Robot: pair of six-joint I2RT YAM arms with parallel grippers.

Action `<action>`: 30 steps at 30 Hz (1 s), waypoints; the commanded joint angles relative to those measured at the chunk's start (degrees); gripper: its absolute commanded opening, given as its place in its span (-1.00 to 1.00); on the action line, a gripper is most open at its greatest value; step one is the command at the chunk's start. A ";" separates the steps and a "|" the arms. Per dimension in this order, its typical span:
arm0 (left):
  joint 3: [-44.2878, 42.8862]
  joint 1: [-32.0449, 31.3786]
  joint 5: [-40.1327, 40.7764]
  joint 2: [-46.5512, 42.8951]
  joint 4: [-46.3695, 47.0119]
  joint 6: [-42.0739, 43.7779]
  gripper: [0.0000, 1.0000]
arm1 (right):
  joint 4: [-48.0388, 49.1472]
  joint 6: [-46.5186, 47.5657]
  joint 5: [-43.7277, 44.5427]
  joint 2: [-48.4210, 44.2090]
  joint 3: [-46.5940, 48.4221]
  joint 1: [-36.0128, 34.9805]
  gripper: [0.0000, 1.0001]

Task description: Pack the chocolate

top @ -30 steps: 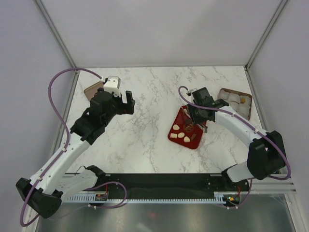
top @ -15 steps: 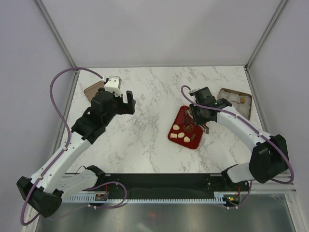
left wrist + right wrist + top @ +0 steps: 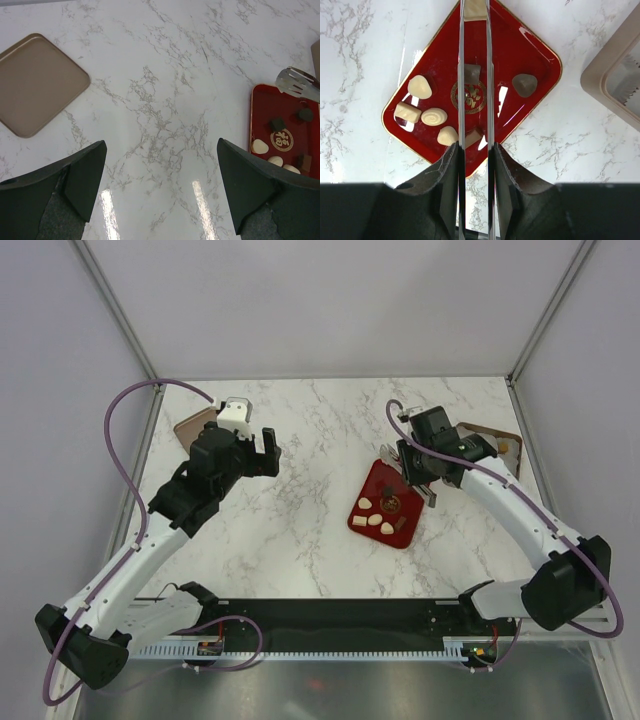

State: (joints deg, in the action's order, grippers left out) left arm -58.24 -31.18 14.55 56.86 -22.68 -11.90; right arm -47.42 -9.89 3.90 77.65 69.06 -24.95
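White marble-look stone, grey-veined and glossy, for the counter [image 3: 320, 430]. Far left on it, a tan tray [image 3: 40, 82]: matte, flat, square with rounded corners and a shallow rim. Toward the right, a red tray [image 3: 525, 47]: lacquer-smooth, shiny, gold-edged, a rounded square set like a diamond, with a gold emblem [image 3: 470, 95] at its centre. Near its right corner but not touching, a beige box [image 3: 600, 75] with a thick rounded rim and a ribbed pale lining, cut off by the frame edge.

Left pincer [image 3: 161, 145]: dark matte fingers spread wide, nothing between them, hovering above bare counter between the two trays. Right pincer [image 3: 475, 146]: dark fingers pressed in on a pair of tongs [image 3: 461, 75] of thin bright steel, blades nearly parallel with a narrow gap, the tip slotted and spatula-like in the left wrist view. Blades stretched over the red tray from near corner to far corner.

Chocolate [image 3: 419, 86], smallest of all, mostly on the red tray. Four cream ones on its left half: a rounded lump, a short bar, a swirled oval, a small dome. Three dark ones: a rectangle by the emblem, a heart-like lump to the right, a brown block half hidden behind a blade. One more cream piece [image 3: 475, 7] between the blade tips at the top edge of the right wrist view; pinched or merely behind them, cannot tell.
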 commanded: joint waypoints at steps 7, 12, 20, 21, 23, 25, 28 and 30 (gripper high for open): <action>-1.26 0.42 1.10 -0.08 1.06 0.48 0.99 | -3.46 -1.36 5.15 -0.66 8.98 3.93 -0.36; -1.35 0.42 0.40 -0.43 1.06 0.39 0.99 | -4.26 -1.53 7.42 -0.13 11.71 12.89 -0.37; -1.53 0.42 -0.66 -0.44 1.06 0.21 0.99 | -3.47 -3.03 15.08 2.94 12.15 24.33 -0.37; -1.53 0.42 -0.66 -0.52 1.06 0.12 0.99 | -2.77 -3.38 15.08 3.91 11.98 24.60 -0.37; -1.53 0.42 -0.66 -0.79 0.97 0.21 0.99 | -2.07 -3.47 13.60 4.88 11.63 27.83 -0.37; -1.53 0.42 -0.75 -1.31 1.06 0.21 0.99 | -1.01 -3.73 12.71 6.02 11.28 29.68 -0.37; -1.53 0.42 -0.83 -1.58 1.06 0.12 0.99 | 0.66 -4.26 11.49 6.64 10.22 31.45 -0.36; -1.61 0.42 -1.01 -1.58 1.06 0.12 0.99 | 1.80 -4.61 10.16 7.34 9.87 31.89 -0.34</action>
State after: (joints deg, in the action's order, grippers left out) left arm -58.24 -31.18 14.20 56.55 -22.68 -11.90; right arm -49.54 -13.04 15.20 84.82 78.76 6.26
